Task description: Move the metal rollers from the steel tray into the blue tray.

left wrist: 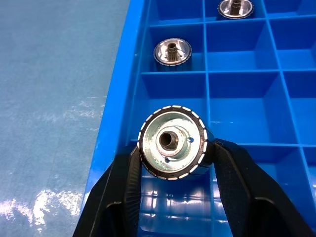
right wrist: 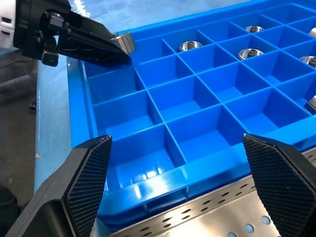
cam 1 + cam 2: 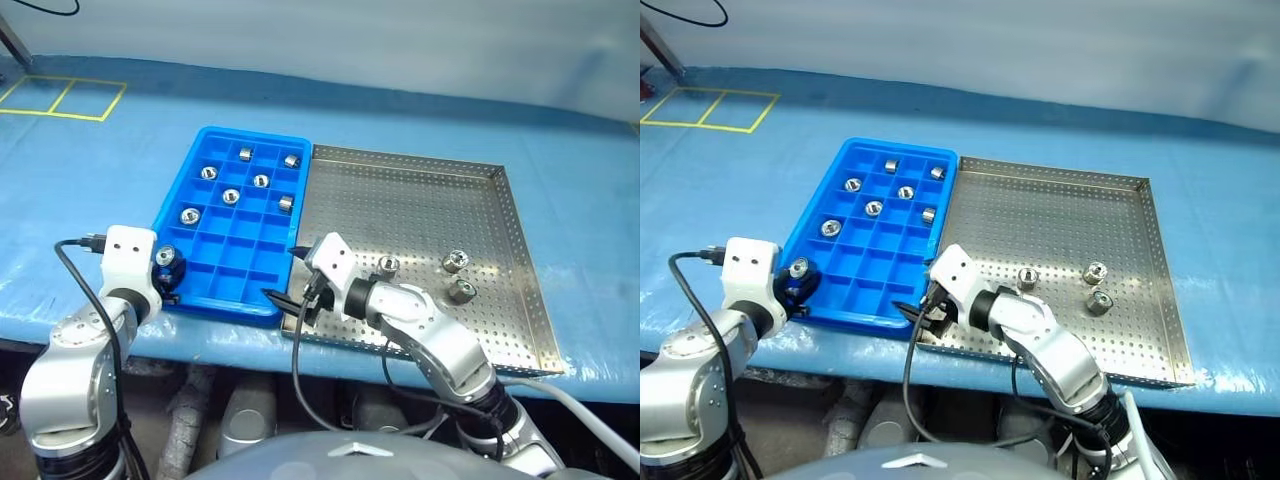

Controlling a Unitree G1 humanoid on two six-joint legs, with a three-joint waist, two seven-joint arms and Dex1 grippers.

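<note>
The left tool covered both flanks of the roller it gripped, and its fingers ran off the picture's edge. That roller hid part of the blue tray cell beneath it. One roller farther along the tray was cut off by the frame. The right arm hid part of the steel tray beside its near-left corner, where the right tool sat. The counter ran past the frame on both sides.
</note>
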